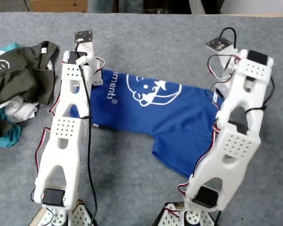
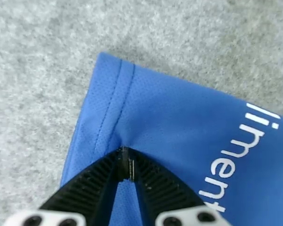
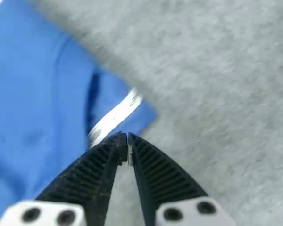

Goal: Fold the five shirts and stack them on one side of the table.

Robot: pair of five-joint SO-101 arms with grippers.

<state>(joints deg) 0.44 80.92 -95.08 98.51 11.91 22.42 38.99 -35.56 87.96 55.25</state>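
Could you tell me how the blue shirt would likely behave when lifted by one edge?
The blue printed fabric shirt is probably floppy: it puckers where the left tool pinches it. Thin, flat-lying cloth suggests it is light. It would likely drape and drag across the grey felt table.

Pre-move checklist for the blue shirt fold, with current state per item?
1. Left gripper gripping blue shirt: ok, shut on it, and the fabric puckers at its tips.
2. Right gripper gripping the shirt: cannot tell. It is shut at the shirt's edge.
3. Shirt apart from pile: ok.
4. Shirt lying flat: cannot tell. The arms hide parts of it.
5. Folded stack begun: not ok. The pile is crumpled.
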